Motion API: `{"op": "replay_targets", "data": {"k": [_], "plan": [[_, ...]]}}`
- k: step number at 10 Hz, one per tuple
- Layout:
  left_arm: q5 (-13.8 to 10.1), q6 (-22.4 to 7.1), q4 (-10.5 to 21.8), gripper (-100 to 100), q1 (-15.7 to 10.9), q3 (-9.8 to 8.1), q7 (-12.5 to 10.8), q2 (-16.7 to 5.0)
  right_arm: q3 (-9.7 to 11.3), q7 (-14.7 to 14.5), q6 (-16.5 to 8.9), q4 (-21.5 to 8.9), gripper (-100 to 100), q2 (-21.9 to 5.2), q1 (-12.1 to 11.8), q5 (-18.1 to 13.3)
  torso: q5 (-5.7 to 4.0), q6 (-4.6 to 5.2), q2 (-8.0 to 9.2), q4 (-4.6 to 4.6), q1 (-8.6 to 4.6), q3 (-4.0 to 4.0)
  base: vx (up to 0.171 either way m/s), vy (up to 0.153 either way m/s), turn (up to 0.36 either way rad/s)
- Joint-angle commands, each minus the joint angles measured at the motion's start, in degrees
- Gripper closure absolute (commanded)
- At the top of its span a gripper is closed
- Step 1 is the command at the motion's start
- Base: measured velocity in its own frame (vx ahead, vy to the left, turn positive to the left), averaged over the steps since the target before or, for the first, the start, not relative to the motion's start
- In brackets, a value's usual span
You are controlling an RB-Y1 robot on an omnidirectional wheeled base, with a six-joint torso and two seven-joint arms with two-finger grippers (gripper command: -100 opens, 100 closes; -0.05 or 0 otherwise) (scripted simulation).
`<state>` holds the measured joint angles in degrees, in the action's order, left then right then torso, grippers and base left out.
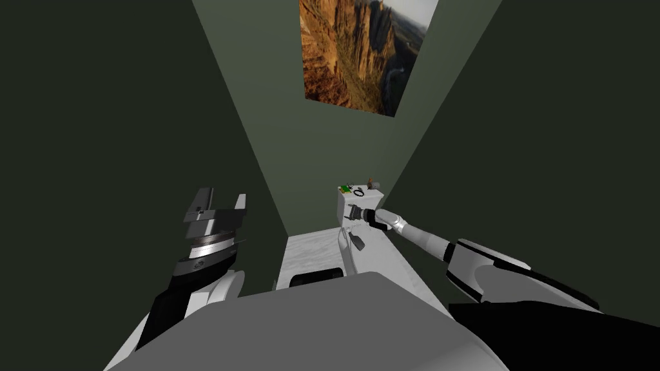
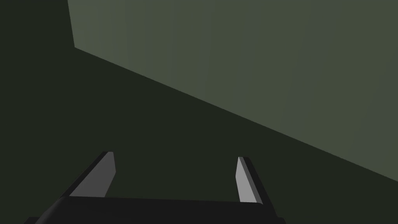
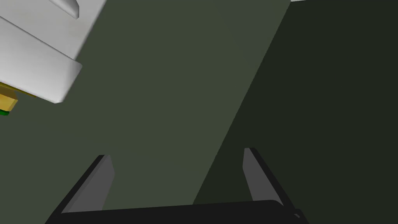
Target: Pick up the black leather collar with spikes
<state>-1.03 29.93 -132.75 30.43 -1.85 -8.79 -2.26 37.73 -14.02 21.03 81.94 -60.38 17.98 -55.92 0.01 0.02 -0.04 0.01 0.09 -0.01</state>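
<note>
Collar (image 1: pixel 359 192) lies just above my spread, empty right end effector (image 3: pixel 178 152); approach step, next I must rise over it.

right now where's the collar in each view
head: collar is the black ring atop the white unit, between green box and brown thing.
left wrist: wall beyond left gripper.
right wrist: white unit's corner off to the side of right gripper.
shared landmark: white unit.
</note>
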Motion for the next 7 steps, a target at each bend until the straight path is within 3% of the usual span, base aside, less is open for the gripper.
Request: {"op": "replay_targets", "data": {"k": [1,4,5,7], "plan": [[0.0,0.0,0.0,0,0.0,0.0,0.0,0.0,0.7,-0.6,-0.8,-2.5,-100,-0.8,0.9,-2.0,0.0,0.0,0.0,0.0,0.0,0.0,-0.001,0.031,0.021],[0.0,0.0,0.0,0,0.0,0.0,0.0,0.0,3.0,-1.8,-2.5,-7.6,-100,-3.7,3.7,-6.5,-0.01,0.01,-0.02,-0.01,-0.02,-0.02,0.005,0.027,0.03],[0.0,0.0,0.0,0,0.0,0.0,0.0,0.0,3.0,-1.8,-2.5,-7.6,-100,-3.7,3.7,-6.6,0.0,0.0,-0.04,-0.01,-0.01,-0.03,0.012,0.023,0.019],[0.0,0.0,0.0,0,0.0,0.0,0.0,0.0,4.9,-2.8,-4.2,-12.2,-100,-6.0,6.2,-10.6,0.0,0.0,-0.07,-0.01,0.0,-0.04,0.029,0.037,0.051]]}}
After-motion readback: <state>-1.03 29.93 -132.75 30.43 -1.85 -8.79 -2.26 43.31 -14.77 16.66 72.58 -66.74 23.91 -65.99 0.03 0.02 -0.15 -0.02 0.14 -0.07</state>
